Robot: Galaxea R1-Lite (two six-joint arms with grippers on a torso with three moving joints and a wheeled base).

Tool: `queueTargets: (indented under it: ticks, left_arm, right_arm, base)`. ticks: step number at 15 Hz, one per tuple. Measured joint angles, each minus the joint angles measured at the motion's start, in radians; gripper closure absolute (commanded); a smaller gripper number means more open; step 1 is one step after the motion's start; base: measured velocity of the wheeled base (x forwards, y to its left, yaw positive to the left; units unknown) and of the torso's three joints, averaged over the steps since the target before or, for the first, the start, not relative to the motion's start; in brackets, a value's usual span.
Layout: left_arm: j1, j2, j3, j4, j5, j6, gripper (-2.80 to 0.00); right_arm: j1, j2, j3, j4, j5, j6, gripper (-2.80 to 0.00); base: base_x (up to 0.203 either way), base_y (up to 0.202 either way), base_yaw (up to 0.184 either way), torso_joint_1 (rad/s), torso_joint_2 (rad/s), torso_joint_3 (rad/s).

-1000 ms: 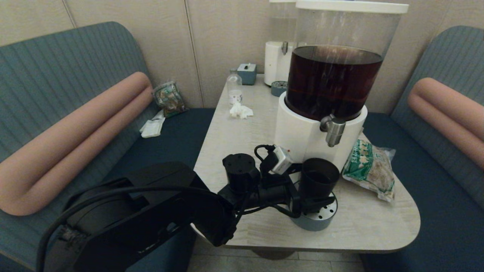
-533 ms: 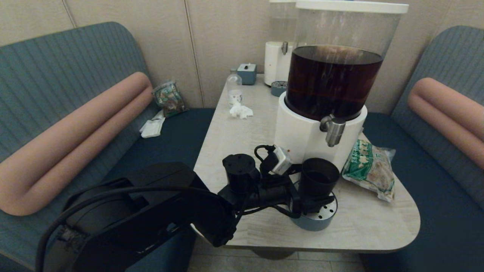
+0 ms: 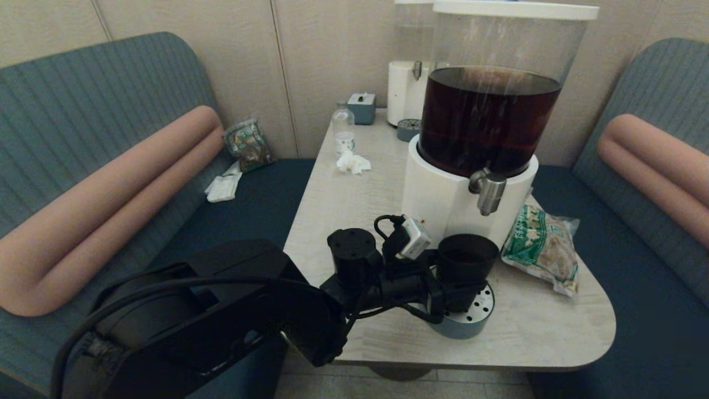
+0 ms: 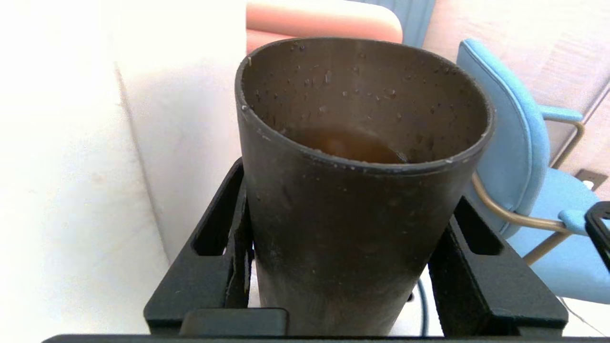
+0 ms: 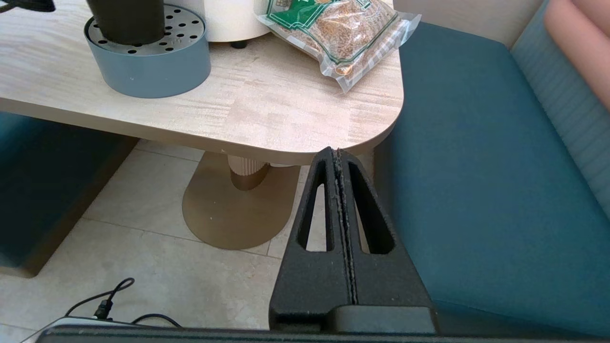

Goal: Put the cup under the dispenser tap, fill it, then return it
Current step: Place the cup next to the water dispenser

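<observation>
The near-black cup stands upright over the perforated grey drip tray, just below the steel dispenser tap of the white-based dispenser with dark brown drink. My left gripper is shut on the cup low on its wall. In the left wrist view the cup sits between both black fingers, with brown liquid in its bottom and droplets on its inner wall. My right gripper is shut and empty, parked below the table's near right corner.
A green snack bag lies right of the tray. Farther back on the table are a crumpled tissue, a small clear bottle, a blue box and a second pale dispenser. Upholstered benches flank the table.
The left gripper and the cup have shifted very slightly toward me over the tray. The left fingers have closed on the cup.
</observation>
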Motion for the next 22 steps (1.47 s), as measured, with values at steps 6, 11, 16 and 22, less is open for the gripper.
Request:
queueTargets:
  ticks: [6,11,16,22]
  left_arm:
    - [-0.001,-0.035,0.037,0.000,0.004,-0.009,0.00]
    - [0.003,-0.071,0.053,-0.017,0.025,-0.026,0.00]
    - [0.031,-0.109,0.122,-0.032,0.039,-0.029,0.00]
    - [0.111,-0.179,0.232,-0.060,0.041,-0.036,0.00]
  right_arm:
    - [0.000,0.000,0.000,0.000,-0.001,0.000,0.00]
    - [0.000,0.000,0.000,0.000,0.000,0.000,0.00]
    - [0.000,0.000,0.000,0.000,0.000,0.000,0.00]
    - [0.000,0.000,0.000,0.000,0.000,0.000,0.00]
  base:
    - [0.000,0.000,0.000,0.000,0.00,0.000]
    - [0.000,0.000,0.000,0.000,0.00,0.000]
    - [0.000,0.000,0.000,0.000,0.00,0.000]
    - [0.000,0.000,0.000,0.000,0.00,0.000]
